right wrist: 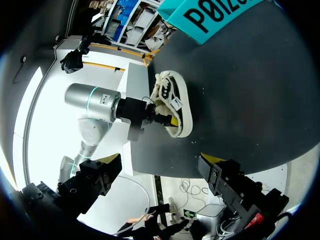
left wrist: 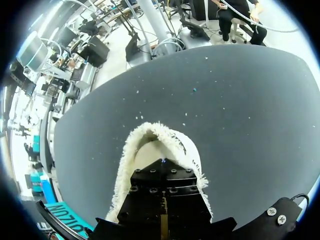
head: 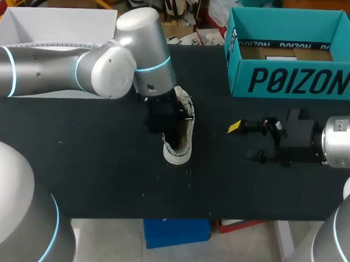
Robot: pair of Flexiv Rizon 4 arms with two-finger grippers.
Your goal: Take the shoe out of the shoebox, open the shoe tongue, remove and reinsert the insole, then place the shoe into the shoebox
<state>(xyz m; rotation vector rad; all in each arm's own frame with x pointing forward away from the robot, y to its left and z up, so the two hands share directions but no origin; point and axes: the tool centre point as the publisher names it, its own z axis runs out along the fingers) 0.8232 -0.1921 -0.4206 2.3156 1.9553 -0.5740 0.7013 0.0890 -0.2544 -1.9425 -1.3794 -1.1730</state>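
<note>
The white shoe point(head: 183, 144) rests on the black table point(head: 92, 162), heel toward the front edge and laces toward the back. My left gripper point(head: 174, 131) reaches down into its opening, shut, with the fingertips buried inside. In the left wrist view the gripper point(left wrist: 163, 200) sits over the fuzzy heel lining point(left wrist: 150, 134); whether it pinches anything is hidden. The right wrist view shows the shoe point(right wrist: 176, 100) with the left arm point(right wrist: 95, 102) at its heel. My right gripper point(head: 247, 141) point(right wrist: 160, 167) hangs open to the shoe's right, empty. The teal shoebox point(head: 293, 81) point(right wrist: 210, 15) stands at the back right.
An open white box stands at the back left, behind the left arm. Bare black tabletop stretches between the shoe and the front edge, and between the shoe and the right gripper.
</note>
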